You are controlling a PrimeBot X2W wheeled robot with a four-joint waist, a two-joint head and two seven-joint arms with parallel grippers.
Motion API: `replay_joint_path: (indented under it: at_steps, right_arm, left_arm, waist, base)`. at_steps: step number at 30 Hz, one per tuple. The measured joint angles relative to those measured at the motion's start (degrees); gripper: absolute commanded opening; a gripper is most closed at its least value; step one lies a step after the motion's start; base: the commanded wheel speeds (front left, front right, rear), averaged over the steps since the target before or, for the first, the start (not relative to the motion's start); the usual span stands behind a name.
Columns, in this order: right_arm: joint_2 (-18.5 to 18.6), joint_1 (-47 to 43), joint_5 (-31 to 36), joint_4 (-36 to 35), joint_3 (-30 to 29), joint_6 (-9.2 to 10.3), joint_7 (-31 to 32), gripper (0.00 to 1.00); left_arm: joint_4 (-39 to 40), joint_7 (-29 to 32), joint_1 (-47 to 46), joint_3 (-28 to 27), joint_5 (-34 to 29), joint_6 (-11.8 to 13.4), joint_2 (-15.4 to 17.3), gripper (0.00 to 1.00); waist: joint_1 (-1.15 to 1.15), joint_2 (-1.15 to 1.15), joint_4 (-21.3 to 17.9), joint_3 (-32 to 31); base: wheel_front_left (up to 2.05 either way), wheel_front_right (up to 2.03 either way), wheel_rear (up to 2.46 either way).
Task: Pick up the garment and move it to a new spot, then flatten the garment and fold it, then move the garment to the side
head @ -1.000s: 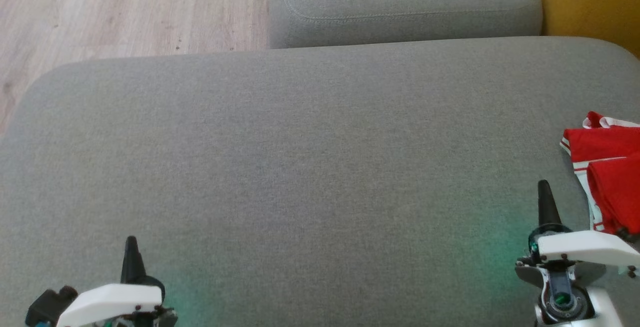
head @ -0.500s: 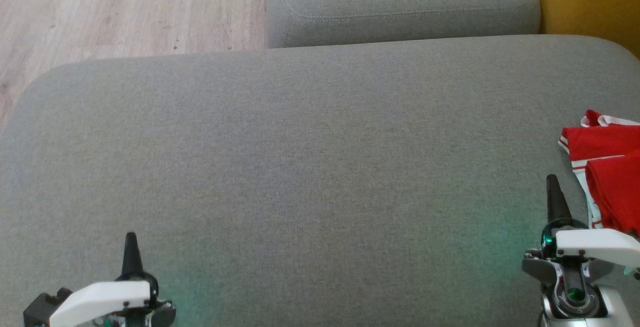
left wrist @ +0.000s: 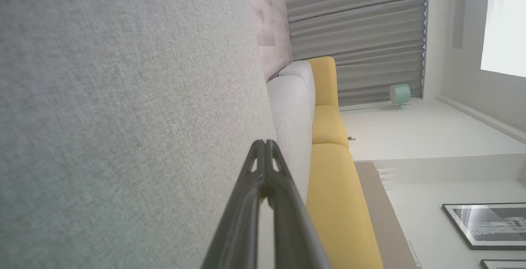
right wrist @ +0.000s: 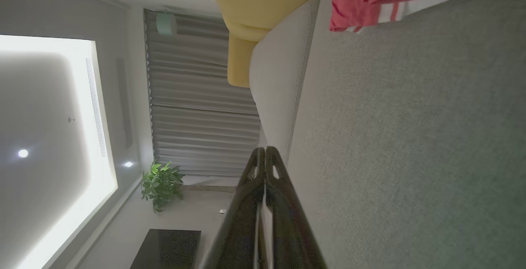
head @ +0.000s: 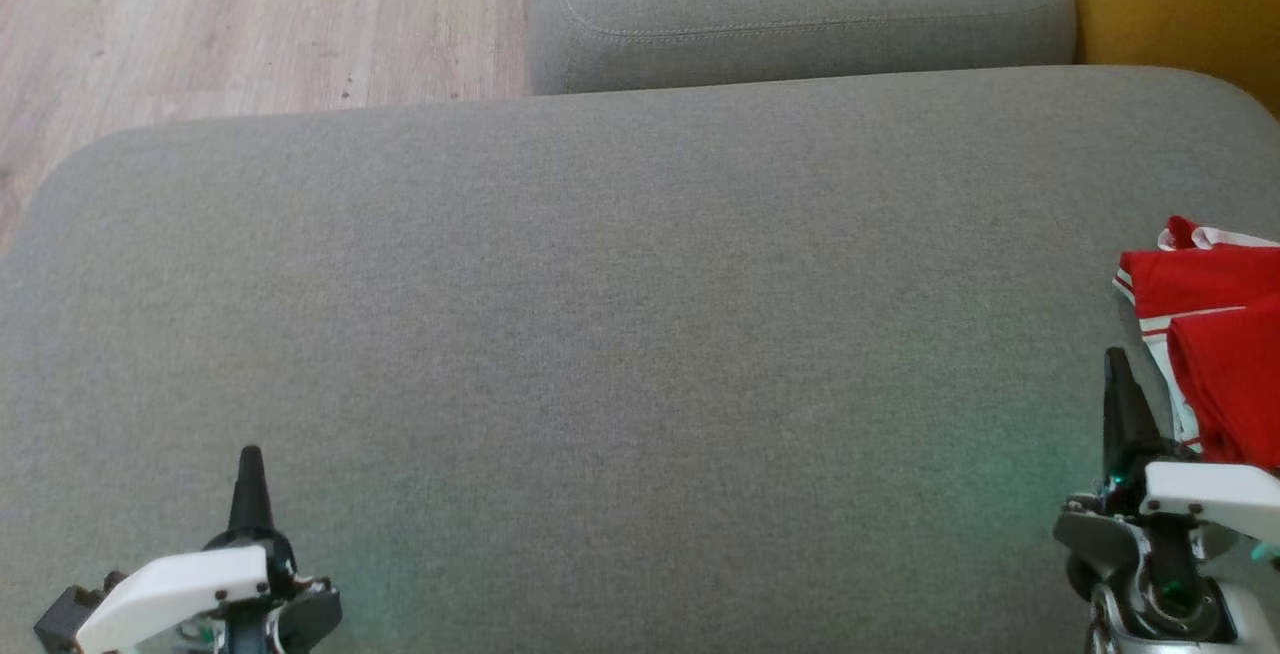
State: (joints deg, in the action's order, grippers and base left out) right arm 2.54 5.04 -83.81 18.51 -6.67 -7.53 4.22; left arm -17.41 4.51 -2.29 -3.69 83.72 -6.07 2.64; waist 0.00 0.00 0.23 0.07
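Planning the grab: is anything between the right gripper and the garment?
Nothing visible. The garment lies close beside the shut right gripper, to its right, on the bare cushion.

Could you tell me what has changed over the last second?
The right gripper slid to the robot's right, closer to the red garment. The left gripper drifted slightly to the left. The whole view also shifted a little, so the head camera moved. Nothing was taken hold of or let go. Both grippers stayed shut and empty, and the garment lies as before at the right edge of the grey cushion.
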Motion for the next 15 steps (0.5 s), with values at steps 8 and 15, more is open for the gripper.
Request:
replay_joint_path:
  at_steps: [8,15]
  right_arm:
    - [0.0,0.0,-5.3,-1.4,-0.7,0.0,1.3,0.0]
    - [0.0,0.0,-8.0,-2.1,-1.0,0.0,1.9,0.0]
  left_arm:
    - [0.9,1.1,-0.3,-0.3,5.5,-0.6,0.0,0.0]
    - [1.3,1.8,-1.2,-0.5,8.1,-1.1,0.0,0.0]
  waist:
    - [0.0,0.0,-0.2,0.1]
    - [0.0,0.0,-0.2,0.1]
  base:
    - [0.0,0.0,0.0]
    - [0.0,0.0,0.0]
